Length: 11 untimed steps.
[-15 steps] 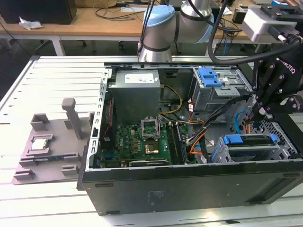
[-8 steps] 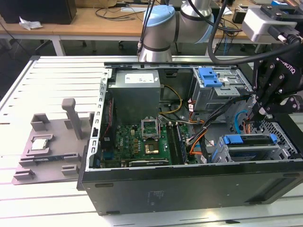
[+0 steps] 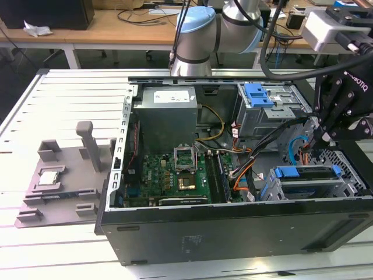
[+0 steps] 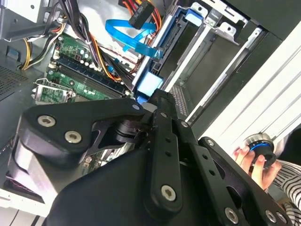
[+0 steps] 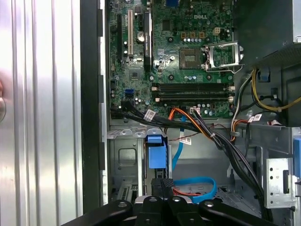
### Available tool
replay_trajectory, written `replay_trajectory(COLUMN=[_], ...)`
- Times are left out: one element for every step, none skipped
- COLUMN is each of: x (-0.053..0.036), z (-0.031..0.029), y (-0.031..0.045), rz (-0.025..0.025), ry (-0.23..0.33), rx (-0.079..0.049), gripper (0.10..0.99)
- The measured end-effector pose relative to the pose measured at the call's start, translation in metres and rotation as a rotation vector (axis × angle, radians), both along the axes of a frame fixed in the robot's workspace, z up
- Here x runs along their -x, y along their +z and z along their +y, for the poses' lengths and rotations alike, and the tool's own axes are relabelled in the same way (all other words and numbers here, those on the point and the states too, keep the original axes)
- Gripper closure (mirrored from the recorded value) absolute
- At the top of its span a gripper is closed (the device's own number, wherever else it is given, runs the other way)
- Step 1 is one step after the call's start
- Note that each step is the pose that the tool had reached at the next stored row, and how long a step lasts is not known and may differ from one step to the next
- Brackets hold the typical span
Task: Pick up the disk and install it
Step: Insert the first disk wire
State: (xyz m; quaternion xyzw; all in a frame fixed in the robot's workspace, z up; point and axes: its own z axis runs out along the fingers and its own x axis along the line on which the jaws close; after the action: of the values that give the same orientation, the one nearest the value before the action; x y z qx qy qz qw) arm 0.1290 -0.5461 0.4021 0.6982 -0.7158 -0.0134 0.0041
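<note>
The gripper [image 3: 324,139], fingers pressed together with nothing visible between them, hung inside the open case [image 3: 233,224] just above the disk [image 3: 309,173] seated in its bay

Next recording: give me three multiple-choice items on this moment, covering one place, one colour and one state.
1. Where does the tool hang in the exterior view?
A. Over the grey tray outside the case
B. Over the drive cage at the case's right end
C. Over the power supply

2. What colour is the bracket framing the disk?
A. Red
B. Green
C. Blue

3. How is the CPU socket's metal frame?
A. Swung open
C. Covered by a fan
B. Latched shut

Answers:
1. B. The tool reaches down beside the drive cage, at the exterior view's right end of the computer case.
2. C. The disk has blue plastic along its edge.
3. A. The frame lies flipped beside the bare CPU socket.
</note>
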Motion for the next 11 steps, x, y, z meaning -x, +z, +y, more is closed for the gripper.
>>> replay_trajectory(x=[-0.0009,-0.0019,-0.0037,-0.0047,-0.0057,-0.0071,-0.0082,-0.0103,-0.0137,-0.0156,-0.018], z=[0.0,0.0,0.0,0.0,0.0,0.0,0.0,0.0,0.0,0.0001,0.0002], y=[-0.0001,-0.0002,-0.0003,-0.0004,-0.0006,-0.0007,-0.0009,-0.0012,-0.0017,-0.0022,-0.0027], rz=[0.0,0.0,0.0,0.0,0.0,0.0,0.0,-0.0001,0.0001,0.0,0.0001], ry=[0.0,0.0,0.0,0.0,0.0,0.0,0.0,0.0,0.0,0.0,0.0], rx=[0.0,0.0,0.0,0.0,0.0,0.0,0.0,0.0,0.0,0.0,0.0], gripper=[0.98,0.98,0.98,0.98,0.98,0.98,0.98,0.98,0.98,0.98,0.98])
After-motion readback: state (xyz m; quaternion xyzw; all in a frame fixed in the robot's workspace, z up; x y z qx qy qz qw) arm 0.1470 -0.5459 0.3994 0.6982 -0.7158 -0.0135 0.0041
